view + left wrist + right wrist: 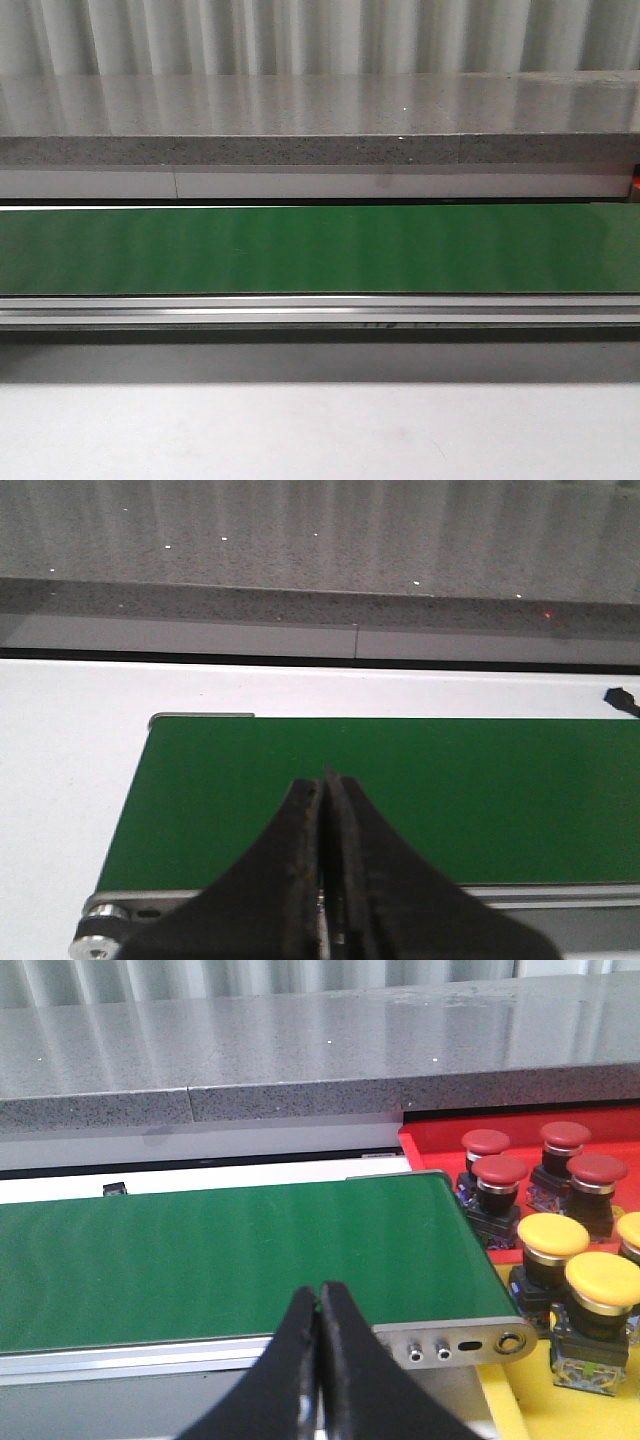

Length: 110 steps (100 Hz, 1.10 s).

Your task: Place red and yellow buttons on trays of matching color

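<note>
In the right wrist view, several red buttons [500, 1171] stand on a red tray [440, 1140] past the end of the green belt [230, 1250]. Three yellow buttons [553, 1235] stand on a yellow tray [520, 1410] beside it. My right gripper [320, 1295] is shut and empty, hovering over the belt's near rail, well short of the trays. In the left wrist view my left gripper [326, 780] is shut and empty above the other end of the green belt [450, 780]. No button lies on the belt [320, 248] in the front view, and neither gripper shows there.
A grey stone ledge [320, 120] runs behind the belt. An aluminium rail [320, 312] edges the belt's near side, with white tabletop [320, 430] in front. The belt's roller end [100, 935] and its end plate [470, 1343] flank the conveyor.
</note>
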### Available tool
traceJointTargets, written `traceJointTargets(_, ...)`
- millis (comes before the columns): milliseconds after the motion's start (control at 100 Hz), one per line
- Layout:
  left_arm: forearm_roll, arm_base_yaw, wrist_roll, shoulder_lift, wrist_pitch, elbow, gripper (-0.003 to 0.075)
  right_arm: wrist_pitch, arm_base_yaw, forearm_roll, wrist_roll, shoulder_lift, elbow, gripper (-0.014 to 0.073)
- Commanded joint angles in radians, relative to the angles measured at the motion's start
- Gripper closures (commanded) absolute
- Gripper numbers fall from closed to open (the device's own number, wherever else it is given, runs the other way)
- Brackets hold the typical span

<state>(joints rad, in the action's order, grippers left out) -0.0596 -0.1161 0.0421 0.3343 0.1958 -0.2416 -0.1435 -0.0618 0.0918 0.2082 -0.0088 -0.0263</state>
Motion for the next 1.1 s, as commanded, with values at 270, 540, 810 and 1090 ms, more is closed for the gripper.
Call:
traceJointTargets(270,0.028,0.029,0.109,-0.272,-0.134,0.192,0.0740,0.074,0.001,0.012,-0.006,-0.018,-0.003,0.0660)
traceJointTargets(540,0.073,0.041,0.096,-0.369,-0.150,0.287,0.0740,0.076,0.001,0.012,-0.006,-0.014,-0.002,0.0660)
traceJointTargets(810,0.045,0.041,0.052,-0.369,-0.156,0.287,0.0740,0.076,0.001,0.012,-0.006,-0.014,-0.002,0.0660)
traceJointTargets(1090,0.039,0.041,0.052,-0.368,-0.156,0.287,0.0740,0.076,0.001,0.012,-0.006,-0.014,-0.002,0.0660)
